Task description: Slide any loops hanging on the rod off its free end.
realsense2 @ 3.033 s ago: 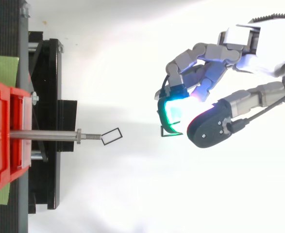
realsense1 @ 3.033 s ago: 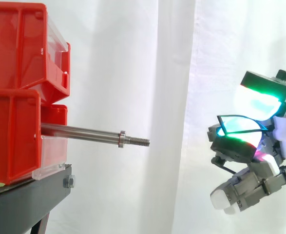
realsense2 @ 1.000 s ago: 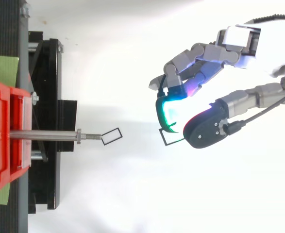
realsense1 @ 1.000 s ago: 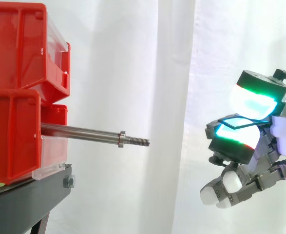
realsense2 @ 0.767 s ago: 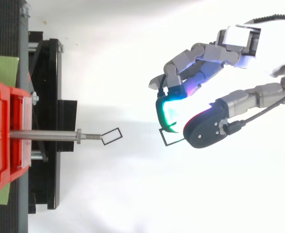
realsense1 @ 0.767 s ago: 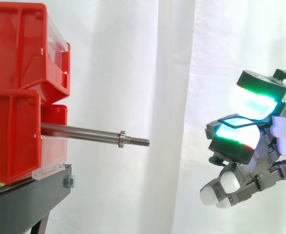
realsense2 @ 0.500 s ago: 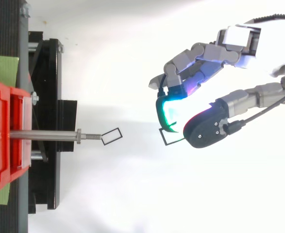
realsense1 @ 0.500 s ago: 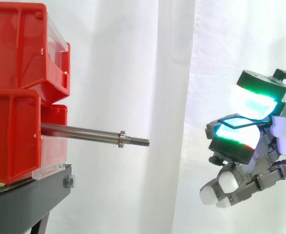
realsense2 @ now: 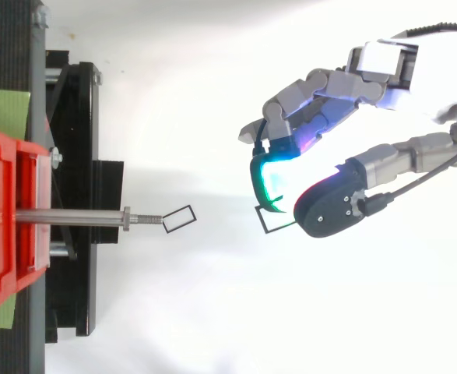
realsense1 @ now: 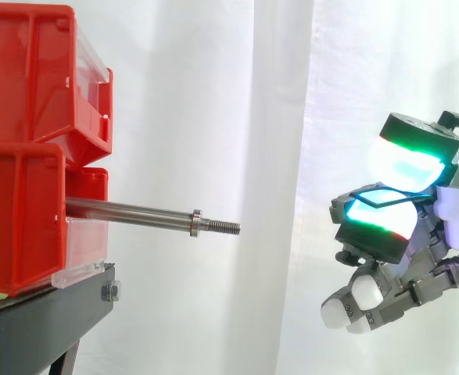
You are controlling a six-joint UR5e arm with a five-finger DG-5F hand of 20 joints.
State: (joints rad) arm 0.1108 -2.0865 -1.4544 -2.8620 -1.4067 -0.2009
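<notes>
Overhead, loose loop [realsense2: 178,217] sits just off rod [realsense2: 72,217]; hand [realsense2: 331,209] pinches second loop [realsense2: 273,221].

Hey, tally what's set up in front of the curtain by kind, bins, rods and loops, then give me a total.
Red bins: 2
Rod: 1
Loops: 2, one pinched in the robot hand, one just past the rod's tip
Total: 5

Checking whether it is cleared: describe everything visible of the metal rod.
The rod is a shiny grey metal bar that juts from the lower red bin, dipping slightly toward its free end. A collar sits near that end, then a thinner threaded tip. Nothing hangs on it. From above, a small black loop shows just past the tip; touching or not, I cannot tell.
</notes>
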